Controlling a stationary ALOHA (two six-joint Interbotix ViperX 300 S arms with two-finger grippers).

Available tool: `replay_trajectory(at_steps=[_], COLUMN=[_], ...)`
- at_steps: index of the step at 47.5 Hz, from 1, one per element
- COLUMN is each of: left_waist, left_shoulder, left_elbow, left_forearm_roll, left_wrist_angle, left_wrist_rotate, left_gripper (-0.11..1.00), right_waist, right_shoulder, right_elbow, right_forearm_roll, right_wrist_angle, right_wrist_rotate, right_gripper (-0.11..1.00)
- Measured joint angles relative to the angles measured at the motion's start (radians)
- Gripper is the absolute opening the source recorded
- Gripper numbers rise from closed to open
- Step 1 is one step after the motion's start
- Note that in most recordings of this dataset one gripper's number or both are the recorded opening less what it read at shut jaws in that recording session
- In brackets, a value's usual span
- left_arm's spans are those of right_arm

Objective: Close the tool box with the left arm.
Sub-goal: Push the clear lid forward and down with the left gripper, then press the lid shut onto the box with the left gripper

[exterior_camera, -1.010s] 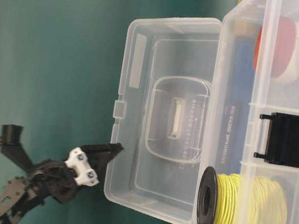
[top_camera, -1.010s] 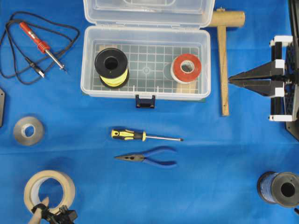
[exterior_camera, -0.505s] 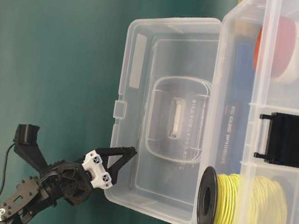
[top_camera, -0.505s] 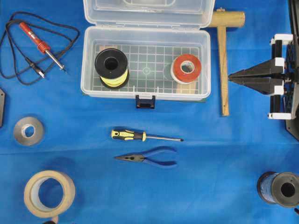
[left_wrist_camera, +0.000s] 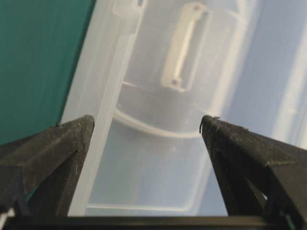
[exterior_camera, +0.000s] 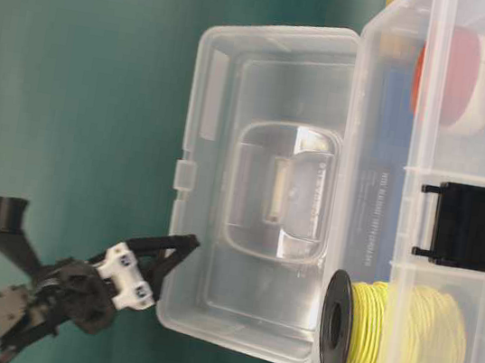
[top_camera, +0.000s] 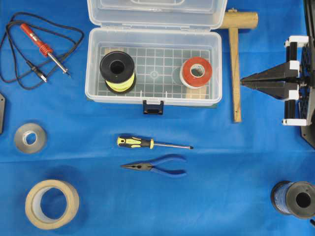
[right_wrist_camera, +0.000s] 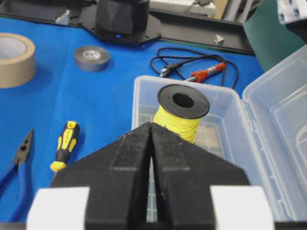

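The tool box (top_camera: 153,66) stands open at the back of the table, its clear lid (top_camera: 156,12) raised behind it and its black latch (top_camera: 153,106) at the front. Inside are a yellow wire spool (top_camera: 117,71) and a red tape roll (top_camera: 196,72). In the table-level view my left gripper (exterior_camera: 182,250) is at a corner of the lid's (exterior_camera: 260,184) free edge. In the left wrist view it (left_wrist_camera: 146,122) is open, and the lid rim (left_wrist_camera: 108,115) runs just inside one finger. My right gripper (top_camera: 243,82) is shut and empty, right of the box.
A wooden mallet (top_camera: 236,64) lies between the box and the right gripper. A screwdriver (top_camera: 147,143) and pliers (top_camera: 157,166) lie in front of the box. A soldering iron (top_camera: 44,46), grey tape (top_camera: 29,137), masking tape (top_camera: 51,204) and a blue spool (top_camera: 295,199) lie around.
My left gripper is still at the lid's corner. The lid's free edge has shifted a little. The right arm has barely moved.
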Motion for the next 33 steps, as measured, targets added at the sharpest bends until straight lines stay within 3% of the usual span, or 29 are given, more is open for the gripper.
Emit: replay_trajectory(at_steps=[8, 16, 22, 33], left_waist=[-0.055, -0.130, -0.207, -0.377], left_shoulder=[-0.060, -0.115, -0.161, -0.216], left_elbow=[0.012, 0.041, 0.080, 0.195], left_forearm_roll=[0.000, 0.000, -0.002, -0.017], left_wrist_angle=[0.049, 0.081, 0.091, 0.104], left_wrist_rotate=[-0.018, -0.083, -0.135, -0.147], left_gripper=[0.91, 0.91, 0.91, 0.91], right_waist=[0.000, -0.002, -0.002, -0.002], right_shoulder=[0.000, 0.000, 0.000, 0.000], right_elbow=[0.000, 0.000, 0.002, 0.002], right_forearm_roll=[0.000, 0.000, 0.000, 0.000], right_wrist_angle=[0.000, 0.000, 0.000, 0.000], right_wrist_rotate=[-0.006, -0.006, -0.006, -0.006], right_gripper=[0.00, 0.00, 0.00, 0.00])
